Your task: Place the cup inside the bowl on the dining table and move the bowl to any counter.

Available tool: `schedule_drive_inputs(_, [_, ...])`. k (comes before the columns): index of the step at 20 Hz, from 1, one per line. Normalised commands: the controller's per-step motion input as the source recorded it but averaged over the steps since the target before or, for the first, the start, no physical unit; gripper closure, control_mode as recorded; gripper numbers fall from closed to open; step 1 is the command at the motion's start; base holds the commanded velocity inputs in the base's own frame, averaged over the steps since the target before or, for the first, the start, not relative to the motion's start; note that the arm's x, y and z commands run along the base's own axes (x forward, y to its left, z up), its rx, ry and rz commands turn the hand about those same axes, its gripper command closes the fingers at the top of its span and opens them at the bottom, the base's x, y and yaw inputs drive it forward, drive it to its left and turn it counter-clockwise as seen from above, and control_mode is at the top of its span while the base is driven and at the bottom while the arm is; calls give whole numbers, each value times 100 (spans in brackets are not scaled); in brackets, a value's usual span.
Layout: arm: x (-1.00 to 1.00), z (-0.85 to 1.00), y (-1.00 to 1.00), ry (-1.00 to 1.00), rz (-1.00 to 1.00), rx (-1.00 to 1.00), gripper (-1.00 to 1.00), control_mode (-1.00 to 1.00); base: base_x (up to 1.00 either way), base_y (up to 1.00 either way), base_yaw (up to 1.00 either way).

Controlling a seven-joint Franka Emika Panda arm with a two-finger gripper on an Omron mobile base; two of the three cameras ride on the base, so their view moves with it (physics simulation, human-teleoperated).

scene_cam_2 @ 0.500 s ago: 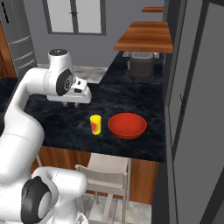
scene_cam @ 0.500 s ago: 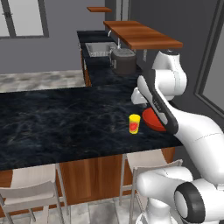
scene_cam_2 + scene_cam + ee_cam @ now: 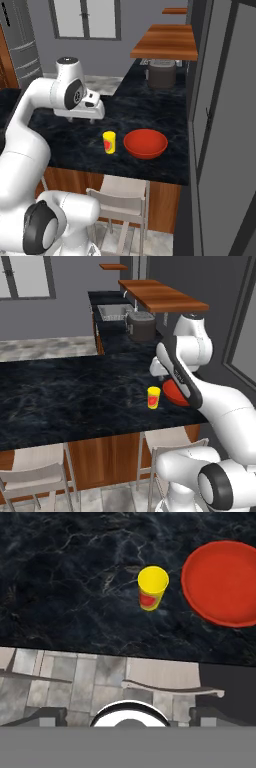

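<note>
- The dining table [image 3: 150,112] is a broad black marble-veined top that carries both task things near its front edge, above a pale stool [image 3: 125,197].
- The counter [image 3: 117,338] runs back toward a sink, with a dark grey pot [image 3: 141,326] standing on it; it looks like the nearest place to set the bowl later.
- The bowl [image 3: 145,143] is shallow, wide and red, upright and empty. It looks rigid and fairly light; I judge its rim the only place thin enough to pinch.
- The gripper [image 3: 82,118] hangs above the table behind the cup, released and holding nothing; its fingertips are hard to make out from the base cameras.
- The cup [image 3: 152,588] is small, yellow, upright, mouth up, just beside the bowl but apart from it. It is probably light, stiff and smooth, so easily tipped; grasp across its side walls from above.
</note>
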Motion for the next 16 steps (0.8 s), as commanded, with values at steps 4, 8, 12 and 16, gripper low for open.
schedule_drive_inputs(4, [5, -20, 0, 1, 0, 0, -100, -100, 0, 0, 0])
schedule_drive_inputs(8, [1, -15, 0, 0, 0, 0, -100, -100, 0, 0, 0])
schedule_drive_inputs(12, [9, -17, 0, 0, 0, 0, -100, -100, 0, 0, 0])
schedule_drive_inputs(16, [33, -12, 0, 0, 0, 0, -100, -100, 0, 0, 0])
